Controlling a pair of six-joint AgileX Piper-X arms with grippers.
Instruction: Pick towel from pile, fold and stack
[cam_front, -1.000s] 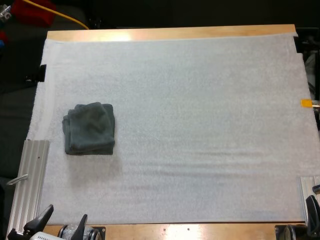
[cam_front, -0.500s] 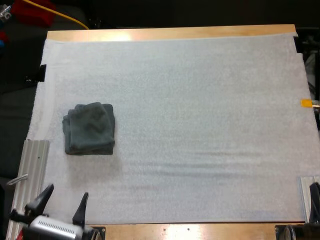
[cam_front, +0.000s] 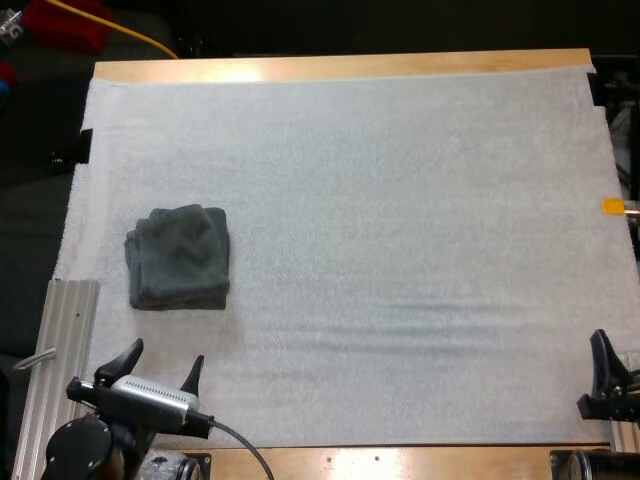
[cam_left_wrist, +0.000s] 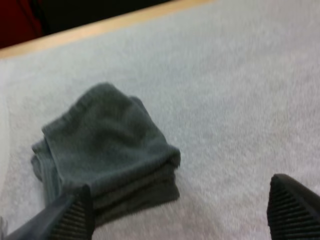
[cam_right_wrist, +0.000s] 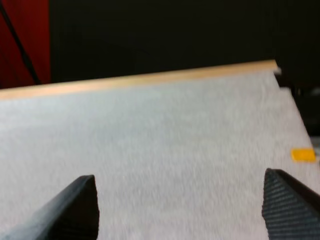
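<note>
Wooden table (cam_front: 340, 67), white mat (cam_front: 400, 250) over it, metal rail (cam_front: 60, 350) at left, dark space (cam_front: 400, 25) beyond

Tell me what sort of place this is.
Probably a robot lab workbench: a wooden table under a white mat, the left gripper and right gripper at its near edge, and a folded towel to handle.

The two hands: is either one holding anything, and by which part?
Nothing is held. The left hand is open, short of the folded towel; the right hand is open over the bare mat.
</note>
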